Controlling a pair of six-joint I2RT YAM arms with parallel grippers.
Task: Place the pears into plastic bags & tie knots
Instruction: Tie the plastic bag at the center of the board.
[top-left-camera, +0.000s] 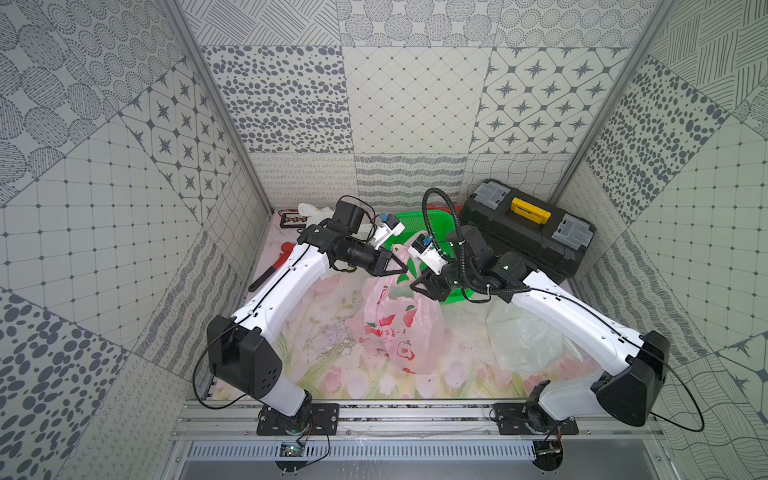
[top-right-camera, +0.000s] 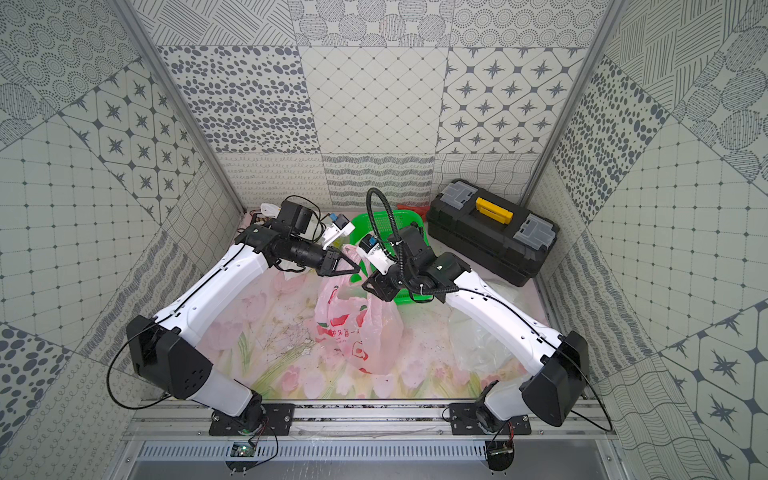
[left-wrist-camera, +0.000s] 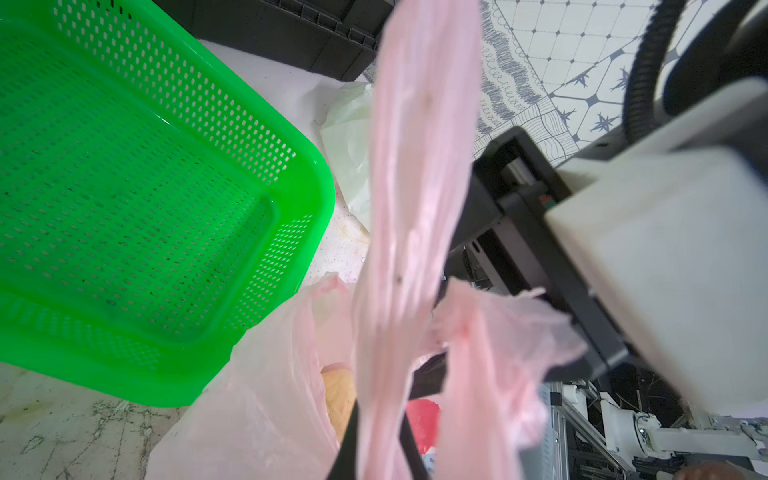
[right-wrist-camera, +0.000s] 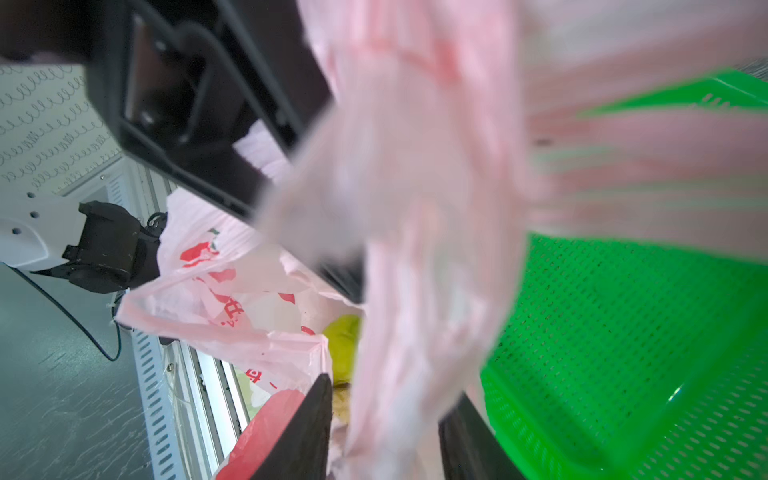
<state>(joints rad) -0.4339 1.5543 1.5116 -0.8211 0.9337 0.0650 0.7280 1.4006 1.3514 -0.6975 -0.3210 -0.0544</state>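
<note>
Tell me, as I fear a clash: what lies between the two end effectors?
The pink bag's handles, between the left end effector and the right end effector; clearest in the left wrist view.

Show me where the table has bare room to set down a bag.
Bare floral cloth lies between the left arm and the pink bag, running on to the front rail. The back is crowded: green basket, toolbox, left gripper, right gripper. A pale bag covers the right side.

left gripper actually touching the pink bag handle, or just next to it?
Touching. In the left wrist view the pink bag handle runs straight through the left gripper, whose jaws are shut on the strip from both sides.
</note>
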